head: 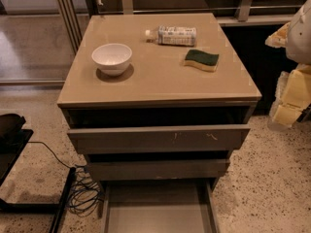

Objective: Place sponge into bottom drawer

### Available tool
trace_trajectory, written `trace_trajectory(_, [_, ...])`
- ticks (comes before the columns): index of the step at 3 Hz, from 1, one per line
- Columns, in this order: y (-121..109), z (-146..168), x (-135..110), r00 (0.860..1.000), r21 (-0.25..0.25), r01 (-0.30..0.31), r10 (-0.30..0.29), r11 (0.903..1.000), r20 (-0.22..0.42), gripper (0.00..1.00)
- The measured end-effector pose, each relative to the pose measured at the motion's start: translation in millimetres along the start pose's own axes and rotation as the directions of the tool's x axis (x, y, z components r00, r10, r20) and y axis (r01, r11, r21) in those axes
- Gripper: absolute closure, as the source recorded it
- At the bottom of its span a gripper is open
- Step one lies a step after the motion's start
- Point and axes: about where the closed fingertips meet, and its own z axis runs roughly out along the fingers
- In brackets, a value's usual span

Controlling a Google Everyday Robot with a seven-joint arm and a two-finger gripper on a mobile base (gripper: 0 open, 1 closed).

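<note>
The sponge (201,59), dark green on top with yellow foam beneath, lies flat on the cabinet top (160,81) towards the right rear. The bottom drawer (155,210) is pulled out at the foot of the cabinet, and its flat grey floor is bare. My gripper (290,98), with white and yellow parts, hangs at the right edge of the camera view, beyond the cabinet's right side and higher than the sponge. It is partly cut off by the edge of the view and holds nothing that I can see.
A white bowl (112,57) stands on the left of the top. A plastic bottle (172,35) lies on its side behind the sponge. The scratched top drawer (158,137) and the middle drawer (158,169) stick out slightly. Cables (82,195) and a black frame lie on the floor at the left.
</note>
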Motion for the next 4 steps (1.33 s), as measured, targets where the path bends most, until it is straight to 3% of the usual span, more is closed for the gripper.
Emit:
trace_trajectory(2, [-3.8,0.7,-3.0,1.0,0.03,0.013,-0.014,0.9995,0.025,0.0])
trace_trajectory(3, [-15.5,9.6,-6.1,0.994,0.066,0.03,-0.037,0.9974,0.102,0.0])
trace_trajectory(4, [-31.6,15.3,-21.4,0.98,0.114,0.05,-0.071,0.9922,0.186,0.0])
